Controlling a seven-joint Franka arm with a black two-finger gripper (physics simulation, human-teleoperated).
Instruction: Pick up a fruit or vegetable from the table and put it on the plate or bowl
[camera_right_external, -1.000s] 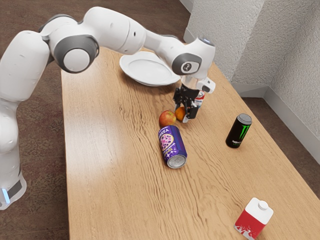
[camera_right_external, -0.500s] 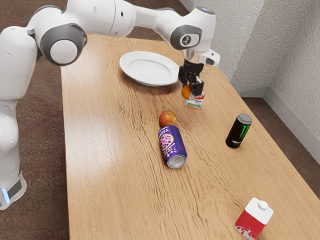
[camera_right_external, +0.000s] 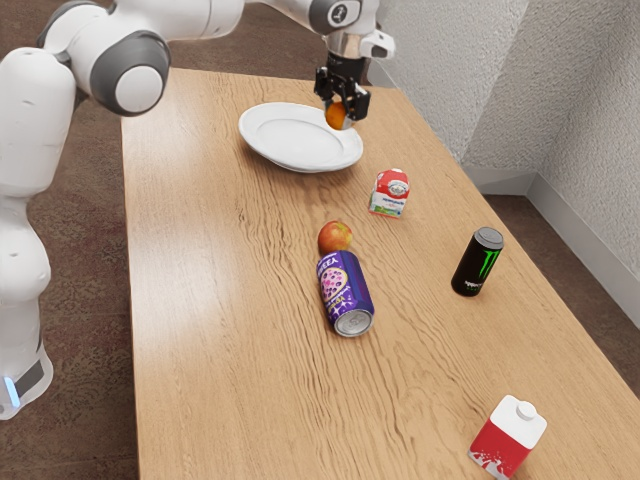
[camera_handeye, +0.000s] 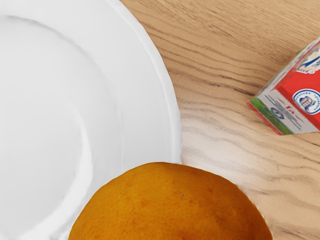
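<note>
the orange (camera_right_external: 337, 114) is off the desk (camera_right_external: 220, 300), clamped between the two fingers of my tool (camera_right_external: 343, 108), which press on it from both sides. it hangs in the air over the white plate (camera_right_external: 285, 135), above the part of the rim toward the exterior view's right. in the wrist view the fruit sits just over that rim, part above white china and part above bare wood, so i judge it is not centred yet.

i read this as the carry step, nearly done, with the release not yet made. the next move calls for a short shift toward the plate's middle, then a descent until the orange is close above the flat centre, and only then parting the fingers. it is round, so a drop from height could let it roll off.

further out, a small carton (camera_right_external: 390, 192) stands near the plate, then an apple (camera_right_external: 335, 237) just beside a purple can (camera_right_external: 344, 292) lying on its side. a black can (camera_right_external: 477, 262) and a red carton (camera_right_external: 508, 436) stand well apart.
</note>
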